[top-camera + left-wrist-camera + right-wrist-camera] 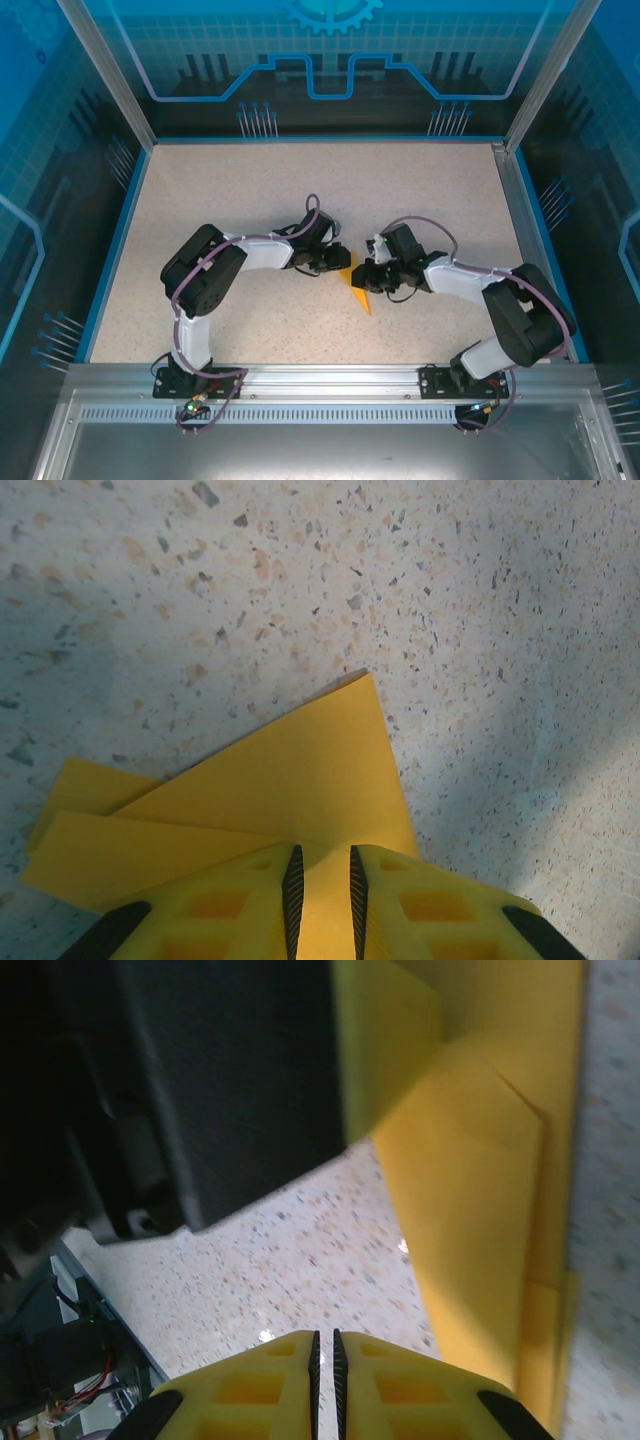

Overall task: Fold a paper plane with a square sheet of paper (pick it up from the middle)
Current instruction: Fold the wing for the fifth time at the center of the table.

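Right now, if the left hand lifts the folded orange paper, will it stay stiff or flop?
Probably light and floppy: the folded orange paper is thin, and its layers lie fanned apart. The free point would likely droop, though creases may stiffen it slightly. Pushed, it may slide over the smooth table.

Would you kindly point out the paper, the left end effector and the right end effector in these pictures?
paper [290,770], left wrist view, middle of the top flap.
left end effector [323,855], left wrist view, between its fingertips.
right end effector [324,1340], right wrist view, between its fingertips.
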{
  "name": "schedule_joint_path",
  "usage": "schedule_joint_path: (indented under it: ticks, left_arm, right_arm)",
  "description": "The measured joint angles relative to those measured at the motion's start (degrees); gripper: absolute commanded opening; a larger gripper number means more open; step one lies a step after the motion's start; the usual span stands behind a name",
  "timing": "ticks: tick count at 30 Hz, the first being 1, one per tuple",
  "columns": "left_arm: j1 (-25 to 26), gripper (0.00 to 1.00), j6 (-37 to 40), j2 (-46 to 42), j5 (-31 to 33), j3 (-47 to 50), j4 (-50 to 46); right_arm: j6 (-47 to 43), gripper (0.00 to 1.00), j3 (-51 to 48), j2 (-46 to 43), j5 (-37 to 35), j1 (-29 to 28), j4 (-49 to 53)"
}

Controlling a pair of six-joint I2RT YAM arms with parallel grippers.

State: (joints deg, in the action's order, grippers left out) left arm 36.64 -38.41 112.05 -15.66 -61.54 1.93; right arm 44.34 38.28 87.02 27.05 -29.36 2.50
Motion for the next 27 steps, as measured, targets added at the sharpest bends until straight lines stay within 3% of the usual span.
schedule_joint_path:
  ticks: [10,27]
  left_arm:
    - [0.00,0.23,-0.02,0.07,-0.02,0.00,0.04]
    - [0.00,0.22,-0.04,0.13,-0.09,-0.02,0.11]
  right_arm:
    - [-0.79,0.14,4.37,10.99,-1.53,-1.09,-0.13]
    - [-1.07,0.16,-2.49,5.33,-1.05,-0.79,-1.97]
